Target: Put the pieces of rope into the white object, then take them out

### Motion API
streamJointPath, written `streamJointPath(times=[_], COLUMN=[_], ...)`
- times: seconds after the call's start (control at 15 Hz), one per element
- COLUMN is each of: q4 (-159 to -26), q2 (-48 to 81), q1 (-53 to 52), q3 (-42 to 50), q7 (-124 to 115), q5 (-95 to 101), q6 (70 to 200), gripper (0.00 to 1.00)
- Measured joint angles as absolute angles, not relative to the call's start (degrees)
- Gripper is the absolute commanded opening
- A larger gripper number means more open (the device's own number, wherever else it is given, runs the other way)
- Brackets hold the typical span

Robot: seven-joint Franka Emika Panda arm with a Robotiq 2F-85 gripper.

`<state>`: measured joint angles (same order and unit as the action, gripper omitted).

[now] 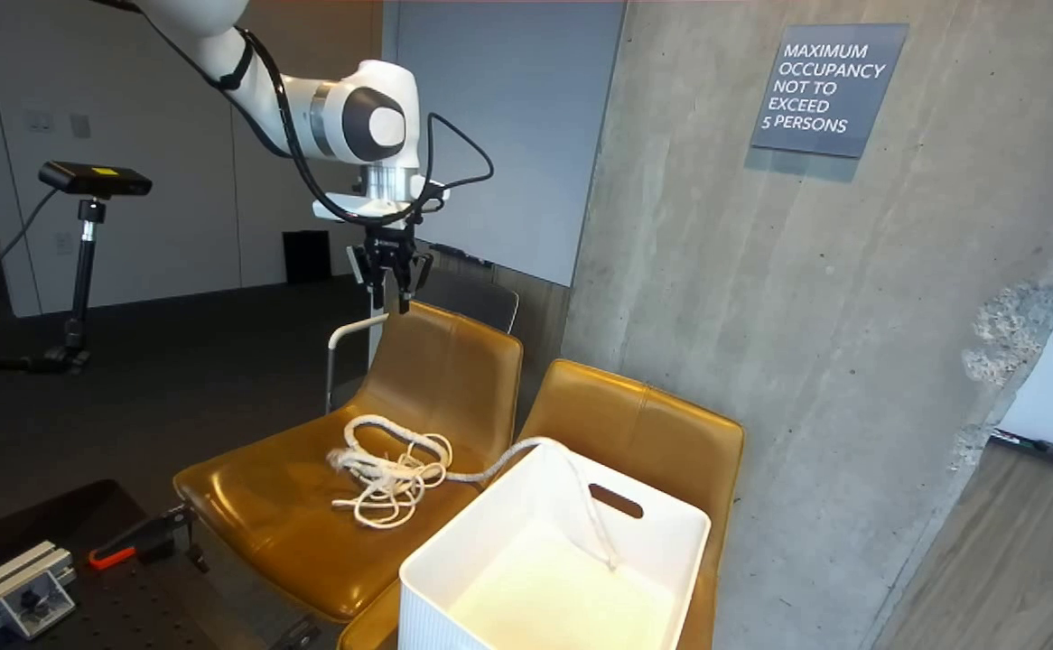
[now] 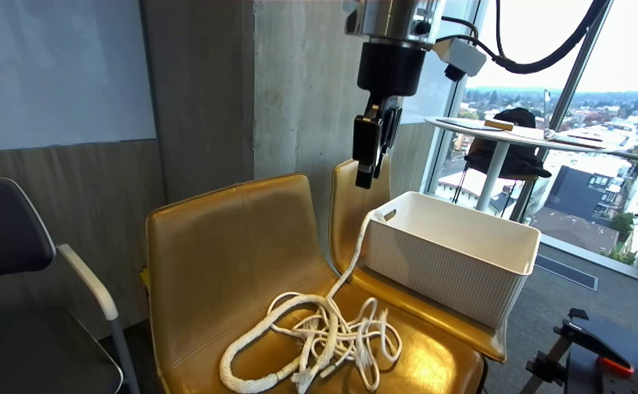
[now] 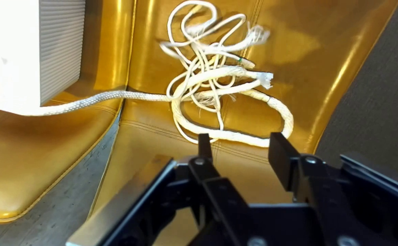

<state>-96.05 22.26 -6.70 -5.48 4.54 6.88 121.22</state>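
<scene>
Hanging above the tan chair (image 1: 256, 533), the gripper (image 3: 239, 145) has its fingers (image 3: 281, 159) spread with a wide gap between them, the tips well apart from the pieces of rope (image 3: 216, 73) below. These lie tangled on the seat; a broad band of bare leather separates them from the front edge, while a thick loop (image 3: 287, 118) comes near the side edge, beyond which dark floor (image 3: 383, 102) shows. One braided length (image 3: 100, 97) crosses to the second chair (image 1: 653, 406) and over the rim of the white bin (image 2: 439, 268), hanging inside just beside the handle slot (image 1: 617, 501). Most of the bin's bottom is uncovered, with wide room between its walls. In an exterior view, a corner (image 2: 493, 317) of the bin reaches close to the front edge of its seat. The two seats meet edge to edge, their backs parting around a wedge-shaped gap. The second chair's back stands near a concrete wall (image 1: 806, 316). In both exterior views, free air separates the fingertips from the bin's rim.
</scene>
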Motion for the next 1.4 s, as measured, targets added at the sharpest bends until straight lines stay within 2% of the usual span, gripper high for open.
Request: streamJointPath(times=[0.2,0.87,1.4], q4=[-96.4,-93.6,-87.7], q2=[22.3,25.1,36.9], q1=[-6.0,-0.4,-0.2], q3=[-5.4,-5.0,-3.4], q7=[5.6,34.4,49.4], q5=[6.9,9.9,23.6], q6=[121.6,117.7,121.8], gripper=[0.99,1.00,1.00])
